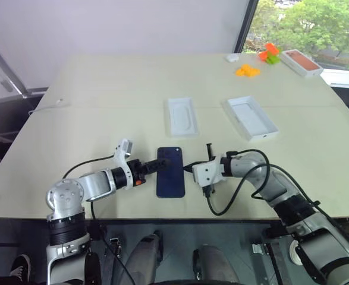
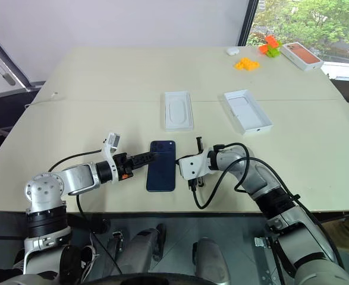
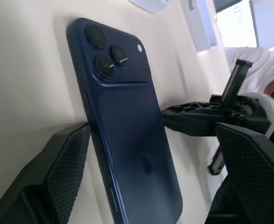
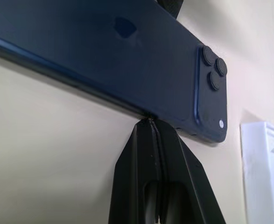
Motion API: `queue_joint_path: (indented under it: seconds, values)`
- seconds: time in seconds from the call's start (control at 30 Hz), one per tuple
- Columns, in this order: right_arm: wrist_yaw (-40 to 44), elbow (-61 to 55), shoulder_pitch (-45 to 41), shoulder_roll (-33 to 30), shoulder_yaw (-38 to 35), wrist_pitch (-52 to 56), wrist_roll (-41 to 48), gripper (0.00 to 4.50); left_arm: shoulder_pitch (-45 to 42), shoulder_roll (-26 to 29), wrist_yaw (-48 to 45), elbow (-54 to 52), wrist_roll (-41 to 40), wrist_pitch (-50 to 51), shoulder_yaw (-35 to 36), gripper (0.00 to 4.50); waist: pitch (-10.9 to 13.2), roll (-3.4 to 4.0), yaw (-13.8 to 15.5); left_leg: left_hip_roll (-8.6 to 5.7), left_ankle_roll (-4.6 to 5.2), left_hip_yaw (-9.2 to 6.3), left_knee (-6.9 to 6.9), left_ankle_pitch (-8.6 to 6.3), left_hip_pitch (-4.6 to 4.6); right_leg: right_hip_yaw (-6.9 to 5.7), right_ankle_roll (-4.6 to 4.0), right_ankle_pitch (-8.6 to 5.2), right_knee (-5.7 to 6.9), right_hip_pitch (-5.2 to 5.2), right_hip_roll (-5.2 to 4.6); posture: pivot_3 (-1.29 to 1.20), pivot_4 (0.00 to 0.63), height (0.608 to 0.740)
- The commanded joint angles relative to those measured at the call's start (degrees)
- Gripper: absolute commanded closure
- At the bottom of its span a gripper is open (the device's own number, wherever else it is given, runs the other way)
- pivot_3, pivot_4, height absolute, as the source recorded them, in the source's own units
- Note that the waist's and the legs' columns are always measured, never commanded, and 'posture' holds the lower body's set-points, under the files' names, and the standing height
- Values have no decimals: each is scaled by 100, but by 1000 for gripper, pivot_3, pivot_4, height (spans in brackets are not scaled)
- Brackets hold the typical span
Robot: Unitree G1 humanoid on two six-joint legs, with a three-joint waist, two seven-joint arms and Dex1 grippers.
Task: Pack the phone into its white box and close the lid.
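Note:
The dark blue phone (image 1: 170,171) lies back up near the table's front edge, its camera cluster (image 3: 109,51) at the far end. My left gripper (image 1: 161,164) reaches in from the phone's left and stands open. Its fingers (image 3: 62,172) straddle the phone's middle, one by the left edge and the other well off to the right. My right gripper (image 1: 188,168) is shut, and its closed fingertips (image 4: 150,122) press against the phone's right edge. Two open white box halves lie further back: one (image 1: 182,117) behind the phone, the other (image 1: 250,117) to its right.
At the far right of the table stand a white box with an orange-red top (image 1: 302,62), orange pieces (image 1: 247,70), an orange-and-green toy (image 1: 269,54) and a small white object (image 1: 232,57). The table's front edge (image 1: 162,215) runs just below the phone.

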Motion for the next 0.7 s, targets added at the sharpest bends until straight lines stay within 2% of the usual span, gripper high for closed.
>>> queue_joint_path:
  seconds: [0.03, 0.43, 0.53, 0.6, 0.7]
  values:
    - [-27, -3, -83, 197, 104, 69, -17, 4468, 40, -122, 55, 71, 61, 142, -250, 0, -10, 1, -17, 0, 0, 0, 0, 0, 1, 1, -1, 0, 0, 1, 0, 0, 150, 740]
    - [-23, 35, -162, 532, 218, 184, -67, 4468, -86, -364, 84, 80, -128, 312, -167, 0, -27, 3, -29, 0, -1, -3, -1, -1, 3, 3, -4, -1, 0, 1, -1, 0, 150, 740]
    - [-41, 67, -178, 549, 234, 161, -116, 4468, -114, -530, 256, 133, -283, 346, 20, 0, -30, 4, -29, 1, -1, -3, -1, -1, 3, 4, -5, -1, -1, 1, -1, 0, 150, 740]
    - [-49, 66, -186, 587, 221, 176, -102, 4468, -250, -610, 637, 72, -47, 438, 25, 0, -30, 3, -28, 1, -1, -2, -1, -1, 2, 0, -6, -1, -2, 0, -8, 0, 150, 740]
    - [-41, 58, -184, 608, 155, 247, -42, 4468, -365, -527, 746, -168, 18, 608, -35, 0, -30, 2, -38, 1, -1, -3, -1, -2, 2, -10, -11, 2, -3, -1, -15, 0, 150, 740]
